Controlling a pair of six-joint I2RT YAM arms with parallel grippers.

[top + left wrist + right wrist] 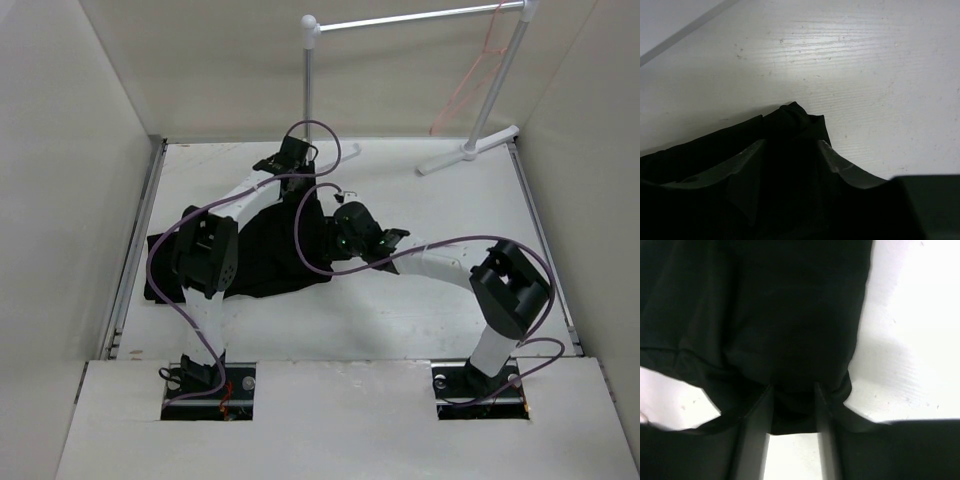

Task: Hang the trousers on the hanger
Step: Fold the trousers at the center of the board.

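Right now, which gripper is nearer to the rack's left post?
Left. The left gripper sits just in front of the left post, at the far edge of the trousers; the right gripper is nearer the robot, further from it.

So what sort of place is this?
Probably a robot test booth: white walls box in a table, a left arm and right arm are bolted on, and a rack holds one hanger.

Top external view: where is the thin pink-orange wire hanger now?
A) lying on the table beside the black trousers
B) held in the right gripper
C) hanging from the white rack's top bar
C: the thin pink-orange wire hanger hangs at far right from the top bar of the white tube rack, apart from the black fabric trousers on the table.
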